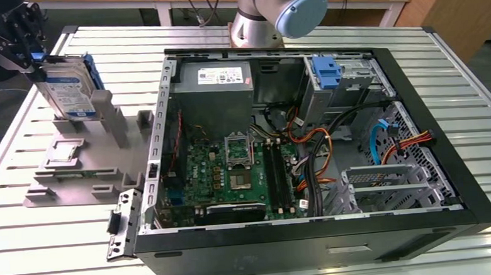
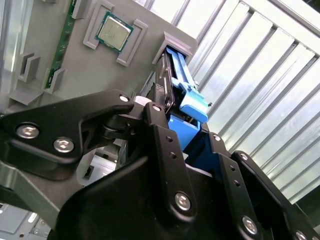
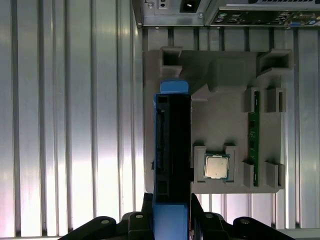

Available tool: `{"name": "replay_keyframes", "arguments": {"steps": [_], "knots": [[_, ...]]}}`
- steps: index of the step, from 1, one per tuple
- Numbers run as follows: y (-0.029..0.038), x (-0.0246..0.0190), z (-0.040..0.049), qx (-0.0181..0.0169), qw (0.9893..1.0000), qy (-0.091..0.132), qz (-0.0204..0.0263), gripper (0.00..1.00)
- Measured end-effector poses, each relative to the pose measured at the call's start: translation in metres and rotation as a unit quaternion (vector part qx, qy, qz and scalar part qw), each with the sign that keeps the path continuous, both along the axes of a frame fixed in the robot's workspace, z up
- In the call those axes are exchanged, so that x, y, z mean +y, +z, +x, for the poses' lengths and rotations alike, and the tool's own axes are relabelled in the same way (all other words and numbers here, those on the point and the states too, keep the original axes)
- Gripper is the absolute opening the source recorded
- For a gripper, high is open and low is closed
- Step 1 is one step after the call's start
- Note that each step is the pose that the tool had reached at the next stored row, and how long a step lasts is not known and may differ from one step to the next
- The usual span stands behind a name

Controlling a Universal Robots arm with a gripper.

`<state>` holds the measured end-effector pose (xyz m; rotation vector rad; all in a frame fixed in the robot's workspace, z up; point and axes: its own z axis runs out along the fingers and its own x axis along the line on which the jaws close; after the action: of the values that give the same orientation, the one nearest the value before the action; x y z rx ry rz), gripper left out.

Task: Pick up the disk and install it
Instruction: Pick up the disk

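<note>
The disk [image 1: 68,90] is a silver drive with a blue-and-white label in a blue bracket. It stands upright on edge at the back of the grey fixture [image 1: 71,181], on the exterior view's left. My gripper [image 1: 36,59] reaches down over the disk's upper end. In the first wrist view the black fingers [image 3: 137,220] flank the blue bracket of the disk [image 3: 172,135] on both sides. The second wrist view shows my gripper [image 2: 186,135] shut on the disk [image 2: 187,97], whose far end meets the fixture's slot.
An open computer case [image 1: 476,207] fills the middle and right of the slatted table [image 1: 32,249]. Inside it are a grey power supply [image 1: 212,76], a blue caddy [image 1: 328,73], the motherboard [image 1: 230,170] and a metal drive cage [image 1: 383,184]. On the fixture lie a processor chip [image 3: 216,166] and a green memory stick [image 3: 252,145].
</note>
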<state>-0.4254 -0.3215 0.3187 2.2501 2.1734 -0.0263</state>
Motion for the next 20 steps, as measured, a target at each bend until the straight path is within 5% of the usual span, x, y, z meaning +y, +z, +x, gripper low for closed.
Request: {"name": "replay_keyframes", "arguments": {"steps": [9,20], "knots": [[0.0033,0.0,0.0,0.0,1.0,0.0,0.0008,0.36],[0.0171,0.0,0.0,0.0,1.0,0.0,0.0,0.36]]}}
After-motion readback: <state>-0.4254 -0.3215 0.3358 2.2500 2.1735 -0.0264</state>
